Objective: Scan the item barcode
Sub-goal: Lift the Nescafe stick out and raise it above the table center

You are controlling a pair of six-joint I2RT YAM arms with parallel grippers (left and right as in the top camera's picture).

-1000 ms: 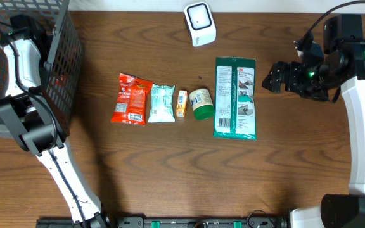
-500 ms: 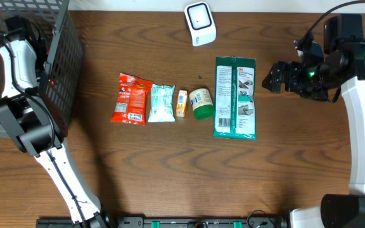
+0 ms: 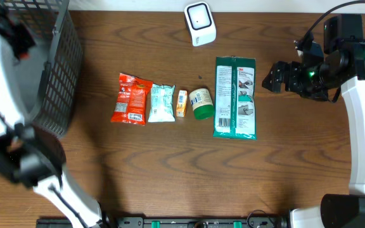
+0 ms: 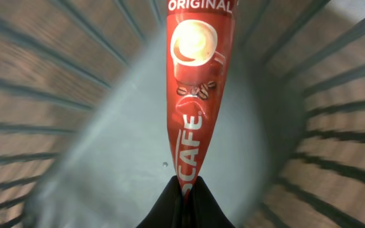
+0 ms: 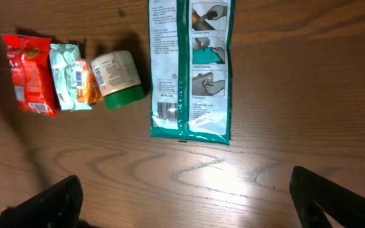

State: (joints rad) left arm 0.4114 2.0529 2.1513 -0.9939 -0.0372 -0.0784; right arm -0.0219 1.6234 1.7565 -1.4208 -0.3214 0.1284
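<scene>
Rising from the basket point(image 3: 62, 60) since a second ago, the left gripper point(image 4: 184, 197) clamps the red coffee sachet point(image 4: 195, 95) by one thin end; it could slip or snag before reaching the scanner point(image 3: 199, 23). The right gripper point(image 5: 185, 196) hangs agape over the desk point(image 3: 170, 164).

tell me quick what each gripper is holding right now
left gripper: closed on a red coffee sachet
right gripper: open, holding nothing
</scene>
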